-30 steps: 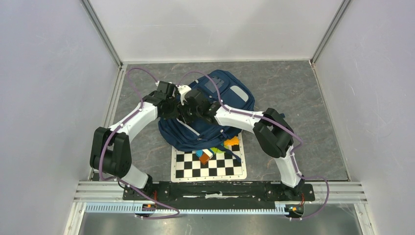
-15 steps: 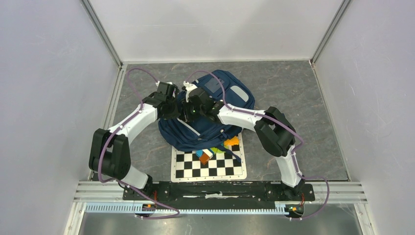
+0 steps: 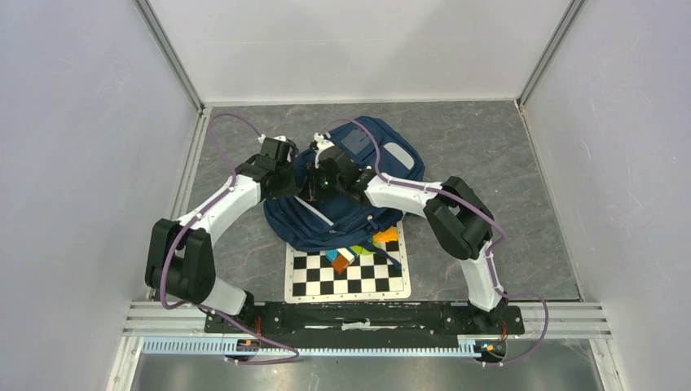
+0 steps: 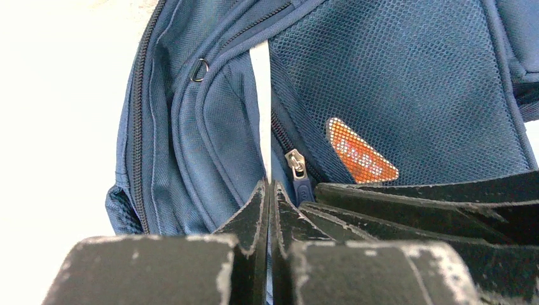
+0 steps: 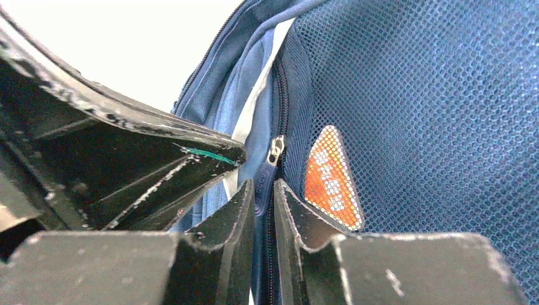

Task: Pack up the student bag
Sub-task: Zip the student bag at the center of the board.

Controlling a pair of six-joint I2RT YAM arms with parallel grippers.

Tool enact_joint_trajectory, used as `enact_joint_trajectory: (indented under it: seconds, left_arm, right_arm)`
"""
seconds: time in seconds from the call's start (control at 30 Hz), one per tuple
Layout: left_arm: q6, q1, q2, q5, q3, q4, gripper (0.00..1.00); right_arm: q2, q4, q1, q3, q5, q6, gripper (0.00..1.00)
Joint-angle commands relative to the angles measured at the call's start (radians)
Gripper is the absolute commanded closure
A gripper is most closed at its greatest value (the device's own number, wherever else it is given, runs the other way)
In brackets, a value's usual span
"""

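Observation:
The navy student bag (image 3: pixel 391 167) lies on the grey table, behind the checkerboard. Both grippers meet at its left side. My left gripper (image 3: pixel 300 184) is shut on the thin white stripe edge (image 4: pixel 261 95) of the bag's pocket, pinched between the jaws (image 4: pixel 269 187). My right gripper (image 3: pixel 320 176) is slightly open around the blue zipper pull tab (image 5: pixel 262 190), just below the metal slider (image 5: pixel 276 149). The same slider shows in the left wrist view (image 4: pixel 296 164), right beside my left fingertips. An orange label (image 5: pixel 330 178) shows behind the blue mesh pocket (image 5: pixel 413 95).
A black-and-white checkerboard (image 3: pixel 346 278) lies in front of the bag. Several coloured blocks (image 3: pixel 358 249) sit at its far edge against the bag. Grey walls enclose the table on three sides. The arm bases stand on the near rail (image 3: pixel 358 314).
Both grippers have stayed almost in place along the bag's left edge. The right gripper has turned a little, still close against the left one.

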Motion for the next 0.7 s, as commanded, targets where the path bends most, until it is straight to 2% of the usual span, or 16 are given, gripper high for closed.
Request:
enact_joint_trajectory:
  seconds: [0.0, 0.27, 0.47, 0.57, 0.63, 0.67]
  left_arm:
    - [0.016, -0.001, -0.048, -0.051, -0.008, -0.034, 0.98]
    - [0.012, -0.002, -0.037, -0.041, 0.004, -0.036, 0.98]
    - [0.004, -0.004, -0.039, -0.034, -0.005, -0.034, 0.98]
    - [0.004, -0.015, -0.040, -0.036, -0.007, -0.033, 0.98]
    - [0.004, -0.020, -0.040, -0.040, -0.004, -0.034, 0.98]
    - [0.007, -0.021, -0.039, -0.044, -0.002, -0.034, 0.98]
  right_arm:
    - [0.028, -0.115, -0.078, -0.109, 0.062, 0.072, 0.76]
    - [0.044, -0.142, -0.054, -0.062, 0.081, -0.012, 0.70]
    - [0.085, -0.149, -0.016, -0.005, 0.050, -0.040, 0.60]
    - [0.102, -0.148, -0.008, 0.018, 0.066, -0.046, 0.60]
    - [0.117, -0.161, -0.007, 0.040, 0.081, -0.048, 0.65]
    - [0.121, -0.172, -0.008, 0.049, 0.094, -0.052, 0.70]
